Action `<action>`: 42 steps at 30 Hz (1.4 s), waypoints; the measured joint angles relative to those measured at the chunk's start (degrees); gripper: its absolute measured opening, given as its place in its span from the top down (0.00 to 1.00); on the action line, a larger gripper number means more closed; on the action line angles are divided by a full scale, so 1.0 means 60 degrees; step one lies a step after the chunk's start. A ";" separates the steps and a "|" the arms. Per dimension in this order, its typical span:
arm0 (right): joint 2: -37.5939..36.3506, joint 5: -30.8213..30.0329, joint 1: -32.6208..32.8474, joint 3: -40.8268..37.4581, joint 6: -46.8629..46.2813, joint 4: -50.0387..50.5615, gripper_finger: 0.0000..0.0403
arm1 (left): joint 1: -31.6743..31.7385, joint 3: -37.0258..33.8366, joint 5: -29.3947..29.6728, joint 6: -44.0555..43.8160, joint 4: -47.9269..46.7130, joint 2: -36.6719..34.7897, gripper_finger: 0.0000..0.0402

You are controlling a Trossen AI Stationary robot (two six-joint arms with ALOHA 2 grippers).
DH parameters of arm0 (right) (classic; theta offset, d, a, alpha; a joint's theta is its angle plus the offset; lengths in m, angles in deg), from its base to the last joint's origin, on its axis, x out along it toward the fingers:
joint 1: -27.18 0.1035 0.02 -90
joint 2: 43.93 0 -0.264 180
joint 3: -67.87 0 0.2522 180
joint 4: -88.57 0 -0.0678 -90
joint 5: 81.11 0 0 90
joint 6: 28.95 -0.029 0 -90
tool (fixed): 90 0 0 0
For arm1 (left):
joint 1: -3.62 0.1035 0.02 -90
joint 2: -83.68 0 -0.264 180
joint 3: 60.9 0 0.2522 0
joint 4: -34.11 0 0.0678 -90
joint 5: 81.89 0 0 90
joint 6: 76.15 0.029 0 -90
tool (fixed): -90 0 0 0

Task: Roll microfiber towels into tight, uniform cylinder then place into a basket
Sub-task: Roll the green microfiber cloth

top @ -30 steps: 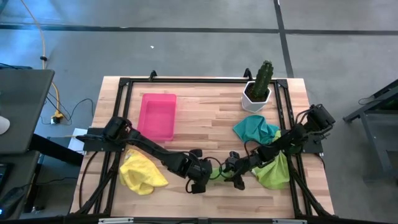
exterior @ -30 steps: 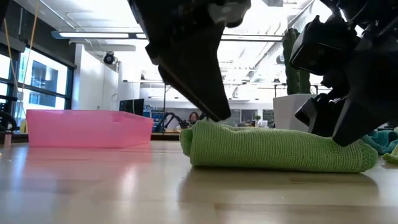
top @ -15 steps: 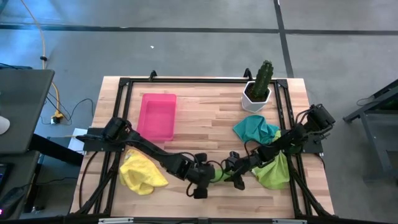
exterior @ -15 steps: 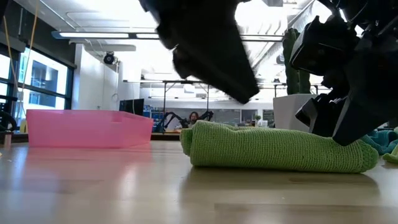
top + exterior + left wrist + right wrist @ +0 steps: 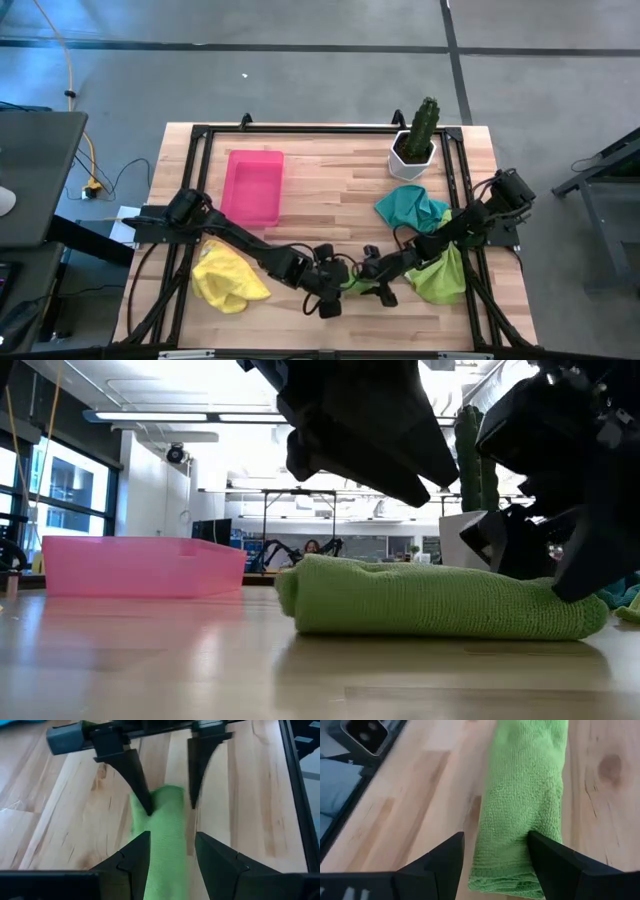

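A lime green microfiber towel, rolled into a cylinder, lies on its side on the table near the front edge, between my two grippers. My left gripper is open and hangs a little above the roll's left half, a finger over each side, touching nothing. My right gripper stands open astride the roll's right end. A yellow towel, a teal towel and another lime green towel lie loose on the table. The pink basket stands at the back left. My right gripper has one finger against the side of the roll near its right end. The other finger stands apart from the roll, with bare wood between. The fingers slant down from the table's right and lie along the roll, which rests on the table.
A white pot with a cactus stands at the back right. The black frame rails run round the table. Bare wood lies between the basket and the teal towel.
My left gripper has tipped up and lifted off the roll's left end, drifting a little toward the table's right. My right gripper has rolled about its own line while staying in place. The roll's left end has shifted slightly toward the table's left.
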 joint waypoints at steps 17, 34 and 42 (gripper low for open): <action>0.0007 -0.3736 -0.0313 0.0051 0.0528 0.1325 0.47 | -0.0537 0.0000 -0.0712 0.0378 0.0005 0.0007 0.63; -0.0004 -0.3443 -0.0507 0.0058 0.0527 0.1305 0.47 | -0.0283 -0.0628 0.1335 0.1448 -0.0114 0.0015 0.47; -0.0004 -0.3433 -0.0507 0.0062 0.0526 0.1278 0.47 | 0.0480 -0.0781 0.1384 0.2633 -0.0104 0.0073 0.32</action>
